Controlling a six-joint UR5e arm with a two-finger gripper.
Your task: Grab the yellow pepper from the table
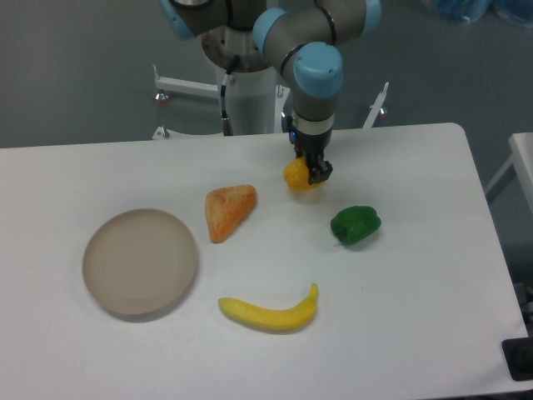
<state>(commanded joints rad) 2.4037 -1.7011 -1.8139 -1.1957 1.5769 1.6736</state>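
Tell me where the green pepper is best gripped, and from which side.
Probably from straight above, closing across the narrower front-to-back span of the green pepper. It lies low and lumpy on the table, wider left to right. Bare tabletop surrounds it; the yellow pepper, at the end effector, sits apart from it.

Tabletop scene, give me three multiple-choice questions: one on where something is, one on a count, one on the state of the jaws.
1. Where is the banana relative to the orange wedge?
A. Nearer the camera
B. Nearer the robot base
C. On the plate

2. How many peppers are in view?
A. One
B. Two
C. Three

3. What are the jaws doing?
A. Open above the plate
B. Shut on the green pepper
C. Shut on the yellow pepper

Answers:
1. A, it lies lower in the picture.
2. B, the yellow pepper and the green pepper.
3. C, the gripper clamps it.
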